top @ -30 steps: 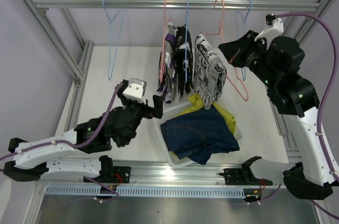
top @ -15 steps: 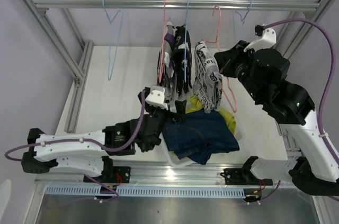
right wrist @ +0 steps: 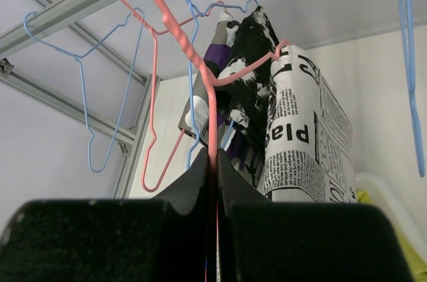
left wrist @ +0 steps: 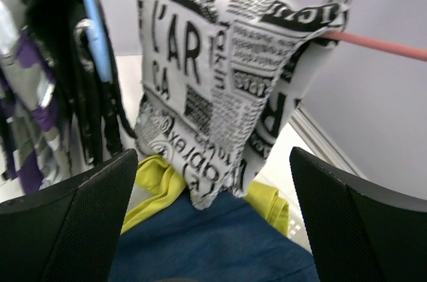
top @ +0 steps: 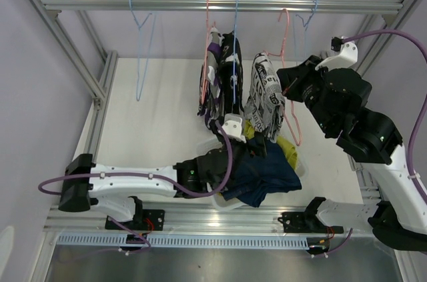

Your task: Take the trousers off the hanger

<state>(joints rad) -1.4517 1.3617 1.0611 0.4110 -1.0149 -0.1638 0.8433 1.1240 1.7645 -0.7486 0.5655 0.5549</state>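
R gripper (right wrist: 213, 165), upper right of the top view: jaws pinched tight on the wire of the pink hanger (right wrist: 212, 115), just below its twisted neck. In the R wrist view the wire runs straight down into the closed fingers. That hanger's hook is off the rail (top: 220, 4). It carries the newsprint trousers (top: 265, 99), folded over one arm of it, hanging centre-right of the top view, just left of the R gripper.

L gripper (left wrist: 213, 155): arm stretched along the bottom of the top view to the centre, gripper low, beneath the newsprint trousers. Jaws spread wide, nothing in them. In the L wrist view the two fingers (left wrist: 73, 222) fill the lower-left and lower-right corners. The trousers' lower end shows btwn them and touches neither.

Under the L gripper, lower centre: yellow trousers (left wrist: 163, 189) and navy trousers (top: 270, 175) lie heaped in a white bin (top: 217, 199), off any hanger, navy mostly on top of yellow.

Upper centre, left of the newsprint pair and packed close together: splatter trousers (top: 230, 62) on a blue hanger (top: 235, 29), and purple trousers (top: 212, 75) on a second pink hanger (top: 205, 35). Both are on the rail.

Also on the rail: a far-left blue hanger (top: 142, 49), well apart from the rest, and a far-right blue hanger (top: 307, 19), just beside the held pink one.
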